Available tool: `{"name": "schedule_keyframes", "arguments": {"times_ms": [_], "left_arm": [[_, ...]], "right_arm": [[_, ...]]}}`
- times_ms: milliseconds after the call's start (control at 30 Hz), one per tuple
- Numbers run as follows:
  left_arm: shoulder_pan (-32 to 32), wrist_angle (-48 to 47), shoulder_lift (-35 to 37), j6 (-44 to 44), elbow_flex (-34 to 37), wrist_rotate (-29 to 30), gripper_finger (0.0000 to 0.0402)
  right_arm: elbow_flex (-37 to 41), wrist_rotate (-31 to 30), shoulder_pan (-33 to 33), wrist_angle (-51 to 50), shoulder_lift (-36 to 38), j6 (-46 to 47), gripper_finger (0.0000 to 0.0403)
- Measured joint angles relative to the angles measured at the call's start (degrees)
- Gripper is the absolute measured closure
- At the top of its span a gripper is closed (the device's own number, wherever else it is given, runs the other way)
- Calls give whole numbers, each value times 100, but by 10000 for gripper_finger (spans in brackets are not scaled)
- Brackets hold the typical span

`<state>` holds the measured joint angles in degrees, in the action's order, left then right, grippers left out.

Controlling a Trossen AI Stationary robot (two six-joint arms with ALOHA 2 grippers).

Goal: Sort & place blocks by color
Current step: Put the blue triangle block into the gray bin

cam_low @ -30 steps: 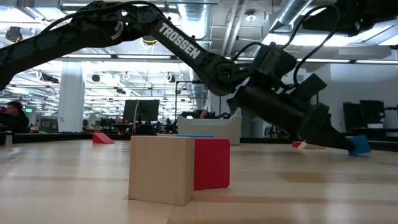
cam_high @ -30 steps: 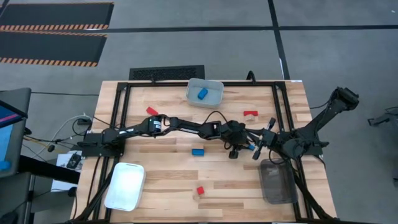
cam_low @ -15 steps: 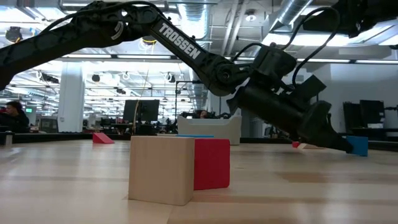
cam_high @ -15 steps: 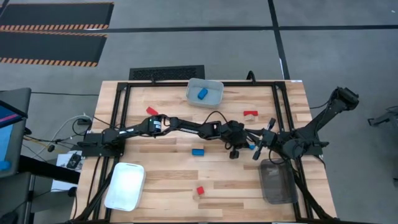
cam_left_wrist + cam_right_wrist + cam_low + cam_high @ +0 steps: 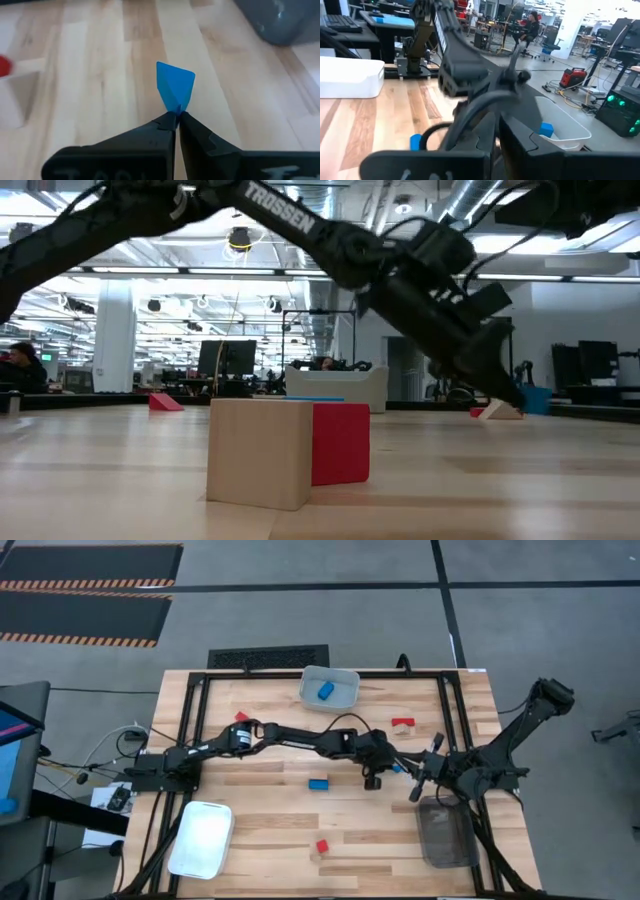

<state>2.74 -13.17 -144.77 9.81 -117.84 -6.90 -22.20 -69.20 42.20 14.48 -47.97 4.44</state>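
My left gripper (image 5: 392,766) reaches across the middle of the table and is shut on a blue wedge-shaped block (image 5: 175,82), also seen in the low view (image 5: 535,398) above the tabletop. My right gripper (image 5: 418,783) waits just right of it, slightly open, near the grey bin (image 5: 445,830). Another blue block (image 5: 318,783) lies flat on the table. A further blue block (image 5: 325,691) lies inside the clear bin (image 5: 345,700). A red block (image 5: 322,846) sits against a tan one (image 5: 260,450) near the near edge. My left gripper pinches the blue wedge block between its two fingers by one thin corner (image 5: 176,107). The rest of the block sticks out beyond the fingertips (image 5: 167,120). The fingers slant down toward the table's right, and the block is lifted clear of the table.
A white bin (image 5: 202,838) stands at the near left. A red piece (image 5: 243,718) lies far left; a red and tan piece (image 5: 403,724) lies far right of centre. People sit in the room behind.
My left gripper has risen and drawn back a little toward the table's far left, now shut on the blue block. The block has gone from just above the tabletop to clearly lifted.
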Motion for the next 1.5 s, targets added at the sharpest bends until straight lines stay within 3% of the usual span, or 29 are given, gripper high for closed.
{"name": "schedule_keyframes", "arguments": {"times_ms": [333,733,933,1233,1367,1500], "left_arm": [[-4,-1348,602,216,-2,1121,401],[-76,-2177,809,167,78,1564,401],[-137,-1538,1501,-1,1376,1723,401],[226,-66,3369,-420,3979,2203,401],[609,-44,3949,-513,4433,2455,401],[1069,-102,4078,-488,4459,2562,401]], "right_arm": [[-2,-58,51,-414,-1,507,351],[-2,-962,848,-424,-1,639,351],[-2,-1076,1089,-649,-1,1023,351],[-2,-1081,1090,-845,-4,1457,351],[-2,-1075,937,-822,-4,1463,351],[-2,-1015,701,-813,-1,1463,351]]}}
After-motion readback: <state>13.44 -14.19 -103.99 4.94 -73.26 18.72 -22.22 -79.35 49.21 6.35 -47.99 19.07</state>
